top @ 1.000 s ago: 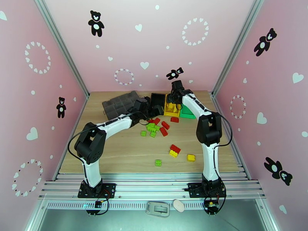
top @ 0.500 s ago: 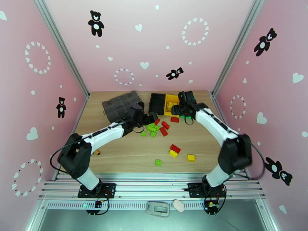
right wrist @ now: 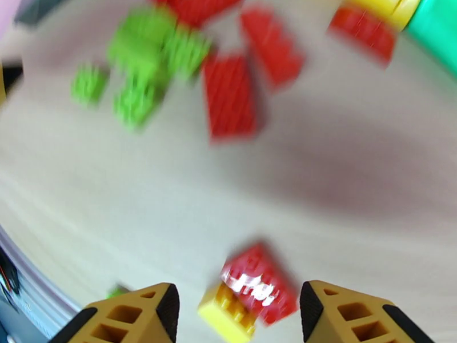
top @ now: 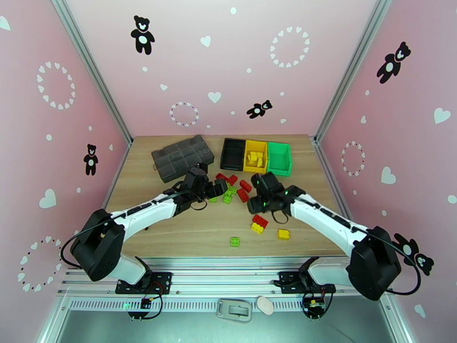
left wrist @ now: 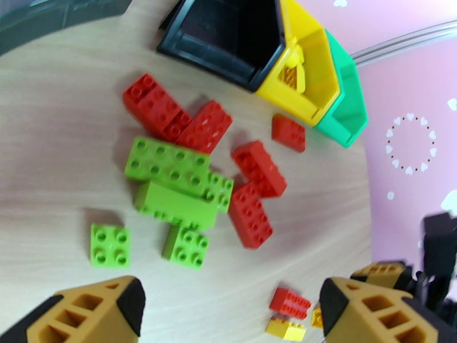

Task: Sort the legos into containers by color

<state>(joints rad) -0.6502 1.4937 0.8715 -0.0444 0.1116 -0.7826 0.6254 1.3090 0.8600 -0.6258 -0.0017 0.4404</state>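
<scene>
The left end effector (left wrist: 231, 290) stands wide open and empty. Just ahead of its fingertips lie green legos (left wrist: 174, 187) with red legos (left wrist: 258, 168) touching them on the right, and the containers (left wrist: 328, 81) sit farther beyond. The right end effector (right wrist: 235, 295) is parted too, gripping nothing. Between its fingertips, in the blurred wrist view, a red brick (right wrist: 260, 281) touches a yellow brick (right wrist: 225, 315) on the tabletop (right wrist: 343, 167).

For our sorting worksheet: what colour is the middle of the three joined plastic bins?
Yellow. The middle plastic bin shows best in the left wrist view.
</scene>
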